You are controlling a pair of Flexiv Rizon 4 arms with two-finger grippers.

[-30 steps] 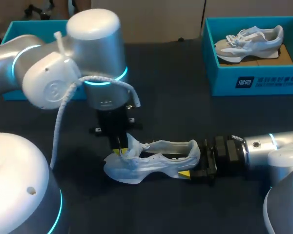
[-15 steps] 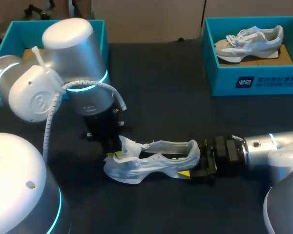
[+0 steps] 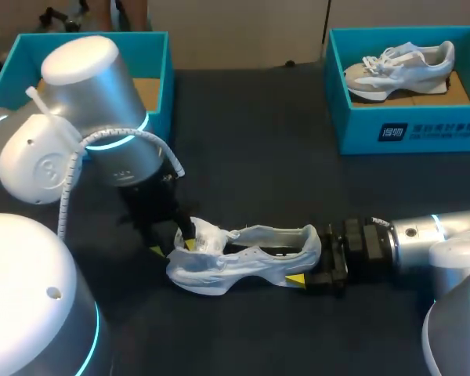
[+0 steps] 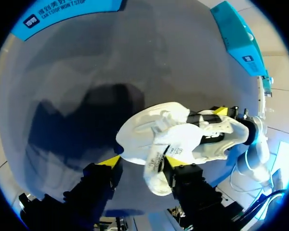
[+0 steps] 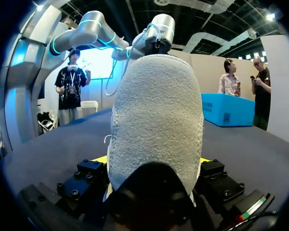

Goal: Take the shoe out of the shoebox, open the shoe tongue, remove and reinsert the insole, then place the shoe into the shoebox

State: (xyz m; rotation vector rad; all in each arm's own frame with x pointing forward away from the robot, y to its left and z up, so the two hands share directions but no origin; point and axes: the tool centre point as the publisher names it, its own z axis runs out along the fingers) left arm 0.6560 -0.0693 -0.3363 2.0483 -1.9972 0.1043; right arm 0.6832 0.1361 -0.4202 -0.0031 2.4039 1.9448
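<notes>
**Step in hand (judged): tongue opening.**
- Shoe (image 3: 251,254): upright on sole on table (image 3: 258,157), just toward 6 o'clock from centre.
- Long axis: runs 9–3 o'clock, toe at 9, heel at 3.
- Right gripper (image 5: 153,159): clamped on heel from 3 o'clock end.
- Left gripper (image 3: 172,247): fingers spread, gripping nothing. One tip over toe end at tongue (image 3: 204,235), other outside toe.
- Procedure: draw tongue toward 9 o'clock and upward, along long axis. Avoid sideways pull, since shoe could twist in heel clamp. Expose insole fully.
- Shoebox (image 3: 160,70): at 11 o'clock, well apart.
</notes>
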